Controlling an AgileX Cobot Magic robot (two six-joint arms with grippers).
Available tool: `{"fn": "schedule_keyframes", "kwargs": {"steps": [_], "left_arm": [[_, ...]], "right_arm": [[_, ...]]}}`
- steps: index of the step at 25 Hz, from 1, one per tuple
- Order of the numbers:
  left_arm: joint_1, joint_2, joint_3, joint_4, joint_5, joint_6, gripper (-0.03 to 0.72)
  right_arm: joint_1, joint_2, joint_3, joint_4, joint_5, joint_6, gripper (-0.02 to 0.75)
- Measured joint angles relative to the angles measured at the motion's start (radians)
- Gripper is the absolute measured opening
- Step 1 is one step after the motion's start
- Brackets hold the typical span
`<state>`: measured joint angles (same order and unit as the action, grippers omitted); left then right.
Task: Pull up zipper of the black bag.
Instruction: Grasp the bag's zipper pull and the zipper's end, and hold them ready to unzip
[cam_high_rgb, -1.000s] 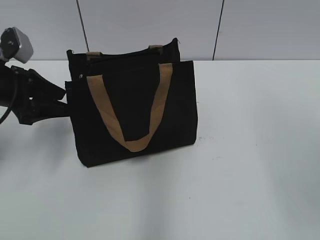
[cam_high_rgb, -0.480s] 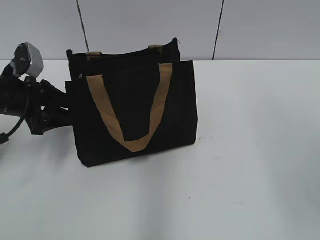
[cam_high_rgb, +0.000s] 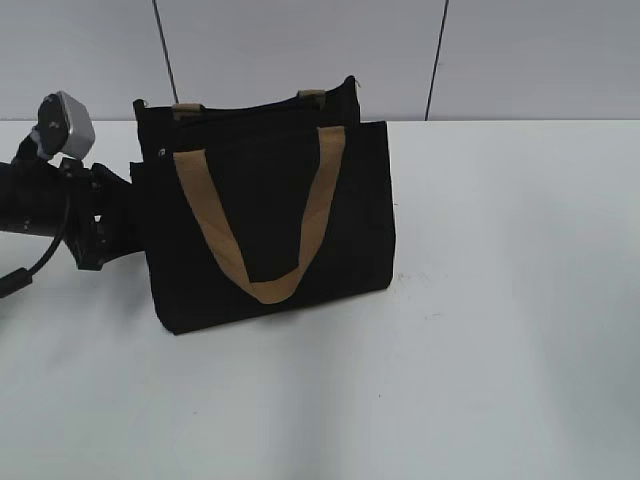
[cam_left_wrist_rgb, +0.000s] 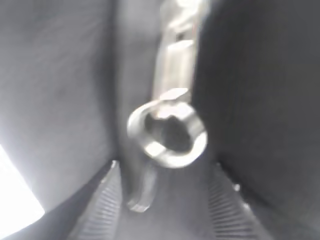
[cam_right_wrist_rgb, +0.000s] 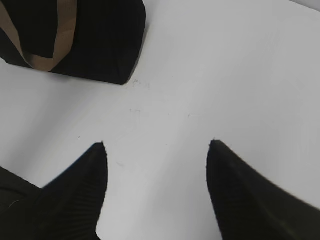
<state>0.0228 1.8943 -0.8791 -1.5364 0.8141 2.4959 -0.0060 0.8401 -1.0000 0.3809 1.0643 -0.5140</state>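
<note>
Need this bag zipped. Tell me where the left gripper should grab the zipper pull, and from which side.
Pinch the silvery ring hanging off the zipper pull, coming from the black bag's left end, where the left gripper sits. Its fingers flank the ring, apart.

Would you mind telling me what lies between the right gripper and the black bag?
Nothing: in the right wrist view, only bare white table separates the open right gripper from the black bag.
</note>
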Motion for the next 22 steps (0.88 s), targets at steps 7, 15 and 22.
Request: {"fn": "schedule_keyframes", "kwargs": {"steps": [7, 15, 22], "left_arm": [[-0.047, 0.000, 0.000, -0.023, -0.040, 0.001, 0.407], [-0.068, 0.000, 0.000, -0.023, -0.122, 0.002, 0.354], [-0.069, 0.000, 0.000, -0.019, -0.125, -0.028, 0.062]], "right_arm": [[0.000, 0.000, 0.000, 0.001, 0.000, 0.000, 0.486], [0.000, 0.000, 0.000, 0.005, -0.001, 0.000, 0.486], [0.000, 0.000, 0.000, 0.019, -0.001, 0.000, 0.486]]}}
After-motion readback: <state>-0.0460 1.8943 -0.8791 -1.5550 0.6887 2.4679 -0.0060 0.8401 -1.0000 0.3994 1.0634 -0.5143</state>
